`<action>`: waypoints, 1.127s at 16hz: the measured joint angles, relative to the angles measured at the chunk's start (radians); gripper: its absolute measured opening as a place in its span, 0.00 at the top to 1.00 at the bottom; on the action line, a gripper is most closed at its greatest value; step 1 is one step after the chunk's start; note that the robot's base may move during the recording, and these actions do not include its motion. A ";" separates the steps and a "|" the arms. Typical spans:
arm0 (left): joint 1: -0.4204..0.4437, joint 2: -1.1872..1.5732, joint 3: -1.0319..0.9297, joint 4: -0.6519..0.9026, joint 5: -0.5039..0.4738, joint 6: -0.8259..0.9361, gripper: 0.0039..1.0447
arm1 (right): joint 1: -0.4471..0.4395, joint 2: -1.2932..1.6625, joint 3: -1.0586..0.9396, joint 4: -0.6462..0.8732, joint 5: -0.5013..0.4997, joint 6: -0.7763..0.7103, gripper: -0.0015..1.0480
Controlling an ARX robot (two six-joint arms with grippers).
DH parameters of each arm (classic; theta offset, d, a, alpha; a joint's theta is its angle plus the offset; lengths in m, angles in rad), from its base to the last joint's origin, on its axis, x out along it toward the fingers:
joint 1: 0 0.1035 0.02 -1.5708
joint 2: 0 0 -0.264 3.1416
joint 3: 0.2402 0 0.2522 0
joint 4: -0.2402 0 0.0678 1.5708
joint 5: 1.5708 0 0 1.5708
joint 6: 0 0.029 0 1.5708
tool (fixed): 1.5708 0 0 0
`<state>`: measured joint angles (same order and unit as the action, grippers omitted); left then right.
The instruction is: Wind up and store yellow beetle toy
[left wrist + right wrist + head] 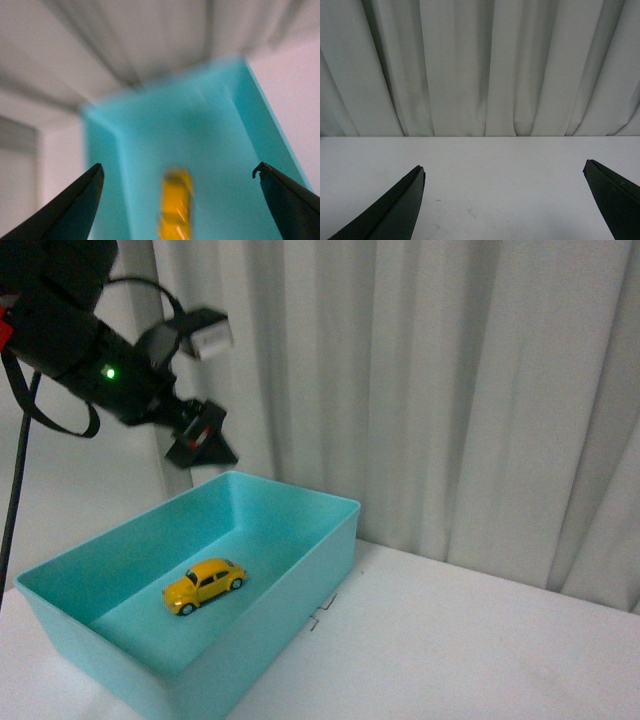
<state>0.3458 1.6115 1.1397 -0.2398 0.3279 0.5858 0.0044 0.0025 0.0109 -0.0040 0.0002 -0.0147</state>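
The yellow beetle toy [204, 585] lies on its wheels on the floor of a teal bin [300, 570] at the left of the white table. My left gripper [203, 437] hangs open and empty well above the bin's far left corner. In the blurred left wrist view the toy [176, 202] shows below and between the wide-open fingertips [85, 195], inside the bin [250, 115]. My right gripper [502, 172] is open and empty over bare table; it does not show in the front view.
A white curtain [420, 380] hangs along the table's far edge; it also fills the back of the right wrist view [480, 65]. White tabletop [470, 640] stretches to the right of the bin. A small dark mark [320, 615] lies by the bin's right wall.
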 joint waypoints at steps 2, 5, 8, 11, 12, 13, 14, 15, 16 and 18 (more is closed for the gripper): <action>-0.035 -0.217 -0.306 0.575 -0.032 -0.260 0.28 | 0.000 0.000 0.000 0.000 0.000 0.000 0.06; -0.130 -0.379 -0.643 0.980 -0.097 -0.526 0.63 | 0.000 0.000 0.000 0.000 0.000 0.000 0.06; -0.177 -0.497 -0.808 1.014 -0.165 -0.568 0.96 | 0.000 0.000 0.000 0.000 0.000 0.000 0.06; -0.230 -0.615 -0.923 1.007 -0.203 -0.579 0.99 | 0.000 0.000 0.000 0.000 -0.001 0.000 0.06; -0.238 -0.649 -0.949 0.996 -0.222 -0.579 0.99 | 0.000 0.000 0.000 0.000 0.000 0.000 0.06; -0.249 -0.691 -0.973 0.983 -0.235 -0.579 0.99 | 0.000 0.000 0.000 0.000 0.000 0.000 0.06; -0.263 -0.738 -0.996 0.966 -0.242 -0.579 0.99 | 0.000 0.000 0.000 0.000 0.000 0.000 0.06; -0.301 -0.778 -1.018 0.941 -0.294 -0.579 0.99 | 0.000 0.000 0.000 0.000 0.000 0.000 0.06; -0.342 -0.811 -1.034 0.923 -0.320 -0.580 0.99 | 0.000 0.000 0.000 0.000 0.000 0.000 0.06; -0.348 -0.886 -1.063 0.877 -0.327 -0.580 0.99 | 0.000 0.000 0.000 0.000 0.000 0.000 0.06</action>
<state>-0.0021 0.7254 0.0765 0.6376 0.0013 0.0059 0.0044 0.0025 0.0109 -0.0036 0.0002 -0.0147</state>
